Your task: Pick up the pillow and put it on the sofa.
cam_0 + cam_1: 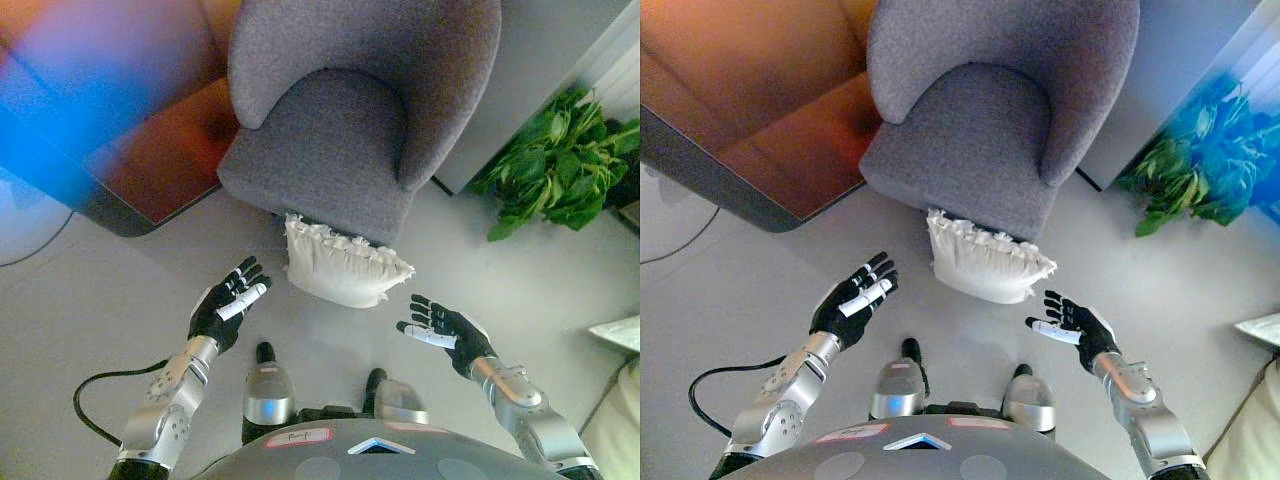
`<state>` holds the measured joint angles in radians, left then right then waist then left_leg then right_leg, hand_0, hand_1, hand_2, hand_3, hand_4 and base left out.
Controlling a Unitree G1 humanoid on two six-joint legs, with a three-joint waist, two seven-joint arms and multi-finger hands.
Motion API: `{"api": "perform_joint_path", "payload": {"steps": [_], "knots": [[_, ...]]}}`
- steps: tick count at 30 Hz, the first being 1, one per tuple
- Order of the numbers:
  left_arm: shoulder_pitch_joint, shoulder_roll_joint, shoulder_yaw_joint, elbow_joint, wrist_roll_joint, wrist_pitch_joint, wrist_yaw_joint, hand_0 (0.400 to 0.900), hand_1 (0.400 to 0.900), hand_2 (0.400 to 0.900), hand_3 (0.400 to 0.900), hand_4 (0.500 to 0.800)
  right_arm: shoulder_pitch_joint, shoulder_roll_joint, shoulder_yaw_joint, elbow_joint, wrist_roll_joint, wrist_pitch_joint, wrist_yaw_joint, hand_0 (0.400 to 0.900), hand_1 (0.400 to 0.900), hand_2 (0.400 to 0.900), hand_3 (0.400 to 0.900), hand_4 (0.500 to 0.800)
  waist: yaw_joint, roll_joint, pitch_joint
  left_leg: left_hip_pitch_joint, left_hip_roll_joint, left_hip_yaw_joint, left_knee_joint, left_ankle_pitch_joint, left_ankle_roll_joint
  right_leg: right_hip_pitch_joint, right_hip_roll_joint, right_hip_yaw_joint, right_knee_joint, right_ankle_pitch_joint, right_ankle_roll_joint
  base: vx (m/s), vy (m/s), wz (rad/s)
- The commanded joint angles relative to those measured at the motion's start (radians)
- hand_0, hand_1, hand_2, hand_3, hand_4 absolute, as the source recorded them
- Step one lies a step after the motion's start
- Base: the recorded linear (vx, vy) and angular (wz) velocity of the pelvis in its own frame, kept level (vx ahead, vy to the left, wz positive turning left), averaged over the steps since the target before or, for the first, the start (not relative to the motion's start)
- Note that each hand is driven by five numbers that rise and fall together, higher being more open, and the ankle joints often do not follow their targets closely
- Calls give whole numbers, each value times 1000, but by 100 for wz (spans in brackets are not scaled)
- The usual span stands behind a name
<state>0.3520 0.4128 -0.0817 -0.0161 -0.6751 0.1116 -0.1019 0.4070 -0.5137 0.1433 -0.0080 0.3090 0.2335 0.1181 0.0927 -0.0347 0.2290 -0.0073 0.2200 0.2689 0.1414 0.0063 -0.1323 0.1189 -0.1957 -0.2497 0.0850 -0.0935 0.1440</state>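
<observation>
Your robot stood before a grey upholstered armchair (350, 120) as a white ruffled pillow (345, 265) lay on the pale floor (120, 310), pressed against the foot of the chair's seat front. You had the left hand (228, 303) raised on the pillow's left side, palm turned inward, its fingers spread straight and holding nothing, near the pillow but apart from it. You had the right hand (442, 330) on the pillow's right side and a little lower, fingers likewise extended and empty, also clear of the fabric. A reddish-brown table (770, 110) with a dark edge sat to the chair's left, and a leafy green potted plant (560, 165) stood to its right by the wall.
</observation>
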Motion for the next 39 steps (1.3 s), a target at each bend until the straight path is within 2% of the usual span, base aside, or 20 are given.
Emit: {"api": "perform_joint_path", "payload": {"steps": [1, 4, 6, 7, 9, 12, 13, 15, 18, 20, 22, 25, 26, 28, 30, 33, 36, 39], "knots": [[7, 90, 57, -87, 13, -48, -47, 900, 900, 900, 900, 800, -33, 8, -51, -66, -56, -23, 7, 900, 900, 900, 900, 800, 30, -54, -81, -200, -29, -27, 54, 18, 85, 161, -46, -64, 59, 14, 25, 256, 205, 5], [-2, 103, 58, -86, 28, -39, -58, 900, 900, 900, 900, 800, -47, 22, -34, -43, -124, -32, -9, 900, 900, 900, 900, 800, 31, -69, -97, -148, -106, -21, 0, -18, 138, 94, -96, -47, 219, 134, 71, 245, 235, 17], [-7, 111, 57, -83, 44, -36, -61, 900, 900, 900, 900, 800, -52, 31, -20, -48, -158, -33, -32, 900, 900, 900, 900, 800, 26, -59, -100, -97, -142, -27, -39, -44, 170, -2, -119, -30, 423, 194, 94, 256, 271, 25], [-9, 112, 61, -81, 46, -34, -56, 900, 900, 900, 900, 800, -56, 32, -7, -54, -176, -28, -39, 900, 900, 900, 900, 800, 22, -46, -98, -64, -143, -32, -52, -56, 177, -68, -137, -32, 517, 200, 87, 223, 204, 14], [-19, 114, 65, -76, 38, -31, -48, 900, 900, 900, 900, 800, -64, 31, 8, -47, -201, -35, -36, 900, 900, 900, 900, 800, 17, -39, -96, -34, -143, -25, -67, -63, 178, -119, -154, -43, 544, 180, 71, 166, 93, 5], [-44, 122, 76, -71, 33, -6, -56, 900, 900, 900, 900, 800, -67, 34, 27, -25, -225, -59, -15, 900, 900, 900, 900, 800, 6, -28, -91, 6, -142, -31, -85, -66, 159, -150, -152, -77, 427, 159, 51, 167, -98, 16], [-54, 127, 76, -68, 35, -1, -59, 900, 900, 900, 900, 800, -66, 33, 28, -23, -225, -65, -10, 900, 900, 900, 900, 800, 2, -25, -85, 2, -132, -22, -81, -49, 156, -156, -158, -98, 374, 196, 37, 109, -219, 26], [-69, 136, 68, -64, 30, 8, -60, 900, 900, 900, 900, 800, -64, 29, 32, -16, -227, -74, -17, 900, 900, 900, 900, 800, -11, -33, -76, 14, -125, -35, -70, -61, 139, -170, -201, -92, 290, 269, 59, 140, -238, 26], [-63, 141, 53, -68, 15, 3, -44, 900, 900, 900, 900, 800, -52, 23, 29, -38, -229, -65, -23, 900, 900, 900, 900, 800, -35, -57, -74, 29, -109, -59, -48, -85, 101, -193, -269, -44, 106, 398, 110, 226, -296, 28], [-59, 142, 40, -66, 5, -8, -38, 900, 900, 900, 900, 800, -32, 18, 17, -57, -246, -64, -18, 900, 900, 900, 900, 800, -51, -60, -79, 27, -84, -86, -35, -98, 78, -200, -286, 4, 0, 449, 118, 240, -320, 48], [-68, 146, 30, -63, -4, -15, -36, 900, 900, 900, 900, 800, -24, 10, 7, -62, -302, -82, -37, 900, 900, 900, 900, 800, -66, -57, -78, 22, -50, -113, -20, -105, 61, -210, -290, 46, -28, 467, 118, 208, -273, 63], [-88, 152, 15, -70, -4, -18, -33, 900, 900, 900, 900, 800, -42, -8, -5, -37, -358, -101, -74, 900, 900, 900, 900, 800, -62, -55, -68, -15, 8, -138, 33, -97, 33, -177, -272, 19, -37, 370, 118, 144, -214, 49], [-93, 156, 4, -69, 5, -31, -16, 900, 900, 900, 900, 800, -63, -24, -4, -32, -401, -108, -105, 900, 900, 900, 900, 800, -56, -59, -59, -44, 46, -150, 70, -93, 14, -171, -262, 10, -32, 336, 118, 65, -241, 32], [-106, 170, 2, -74, -23, -37, 0, 900, 900, 900, 900, 800, -93, -56, 0, -41, -421, -102, -154, 900, 900, 900, 900, 800, -53, -55, -39, -72, 90, -156, 85, -77, -7, -180, -247, -3, -14, 298, 118, -3, -211, 31], [-123, 177, -1, -73, -27, -61, -10, 900, 900, 900, 900, 800, -135, -84, 6, -31, -487, -118, -214, 900, 900, 900, 900, 800, -48, -50, -14, -104, 120, -155, 87, -59, -24, -204, -241, -22, 3, 274, 117, -136, -140, 28], [-171, 202, -22, -86, -43, -116, -14, 900, 900, 900, 900, 800, -232, -134, 22, -21, -524, -131, -264, 900, 900, 900, 900, 800, -50, -32, 52, -187, 131, -180, 100, -40, -34, -299, -240, -11, 46, 255, 109, -295, -64, 25], [-224, 228, -59, -96, -74, -177, -7, 900, 900, 900, 900, 800, -334, -182, 47, 5, -545, -142, -323, 900, 900, 900, 900, 800, -54, -12, 128, -307, 136, -224, 177, -40, -38, -438, -266, 20, 148, 228, 101, -289, -17, 23], [-284, 237, -88, -97, -91, -214, 18, 900, 900, 900, 900, 800, -448, -224, 64, 51, -540, -134, -367, 900, 900, 900, 900, 800, -50, 1, 182, -418, 138, -258, 243, -46, -41, -558, -297, 48, 217, 216, 101, -256, -7, 17]]}}
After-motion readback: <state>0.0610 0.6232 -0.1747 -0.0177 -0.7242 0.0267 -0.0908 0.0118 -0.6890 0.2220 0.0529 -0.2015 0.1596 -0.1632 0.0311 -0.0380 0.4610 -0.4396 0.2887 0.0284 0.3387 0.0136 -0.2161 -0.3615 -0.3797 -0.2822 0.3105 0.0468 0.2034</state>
